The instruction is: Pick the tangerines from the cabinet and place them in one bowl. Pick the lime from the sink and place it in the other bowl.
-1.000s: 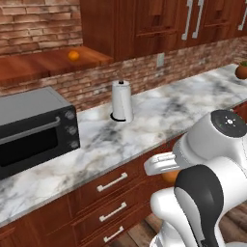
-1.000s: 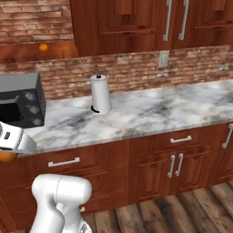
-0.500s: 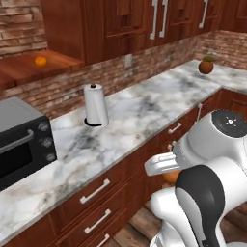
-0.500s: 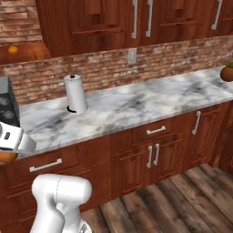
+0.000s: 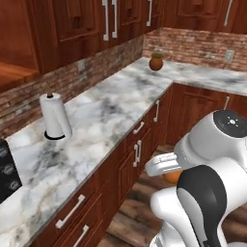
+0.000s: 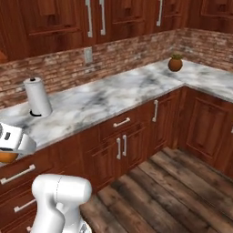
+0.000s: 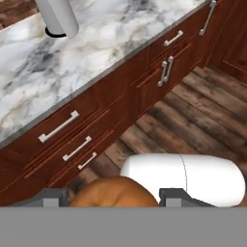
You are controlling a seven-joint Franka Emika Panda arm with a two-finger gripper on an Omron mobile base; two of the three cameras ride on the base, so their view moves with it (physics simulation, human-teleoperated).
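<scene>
Gripping a tangerine [image 7: 114,191] between its two fingers, the hand [image 7: 114,195] is hanging low before the drawer fronts, off the marble tabletop's [image 5: 111,113] front edge. Paper towel roll [image 5: 55,116] is standing near the tabletop's back edge; a brown pot [image 6: 175,63] is sitting at its far corner.

Brick backsplash [image 6: 136,52], marble L-shaped counter [image 6: 113,93], red-brown wood cabs [image 6: 132,141], plank floor [image 6: 173,191], paper towel roll [image 5: 55,116].

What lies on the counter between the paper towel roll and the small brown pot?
Bare marble counter lies between the paper towel roll and the small brown pot, seen in the right base view.
</scene>
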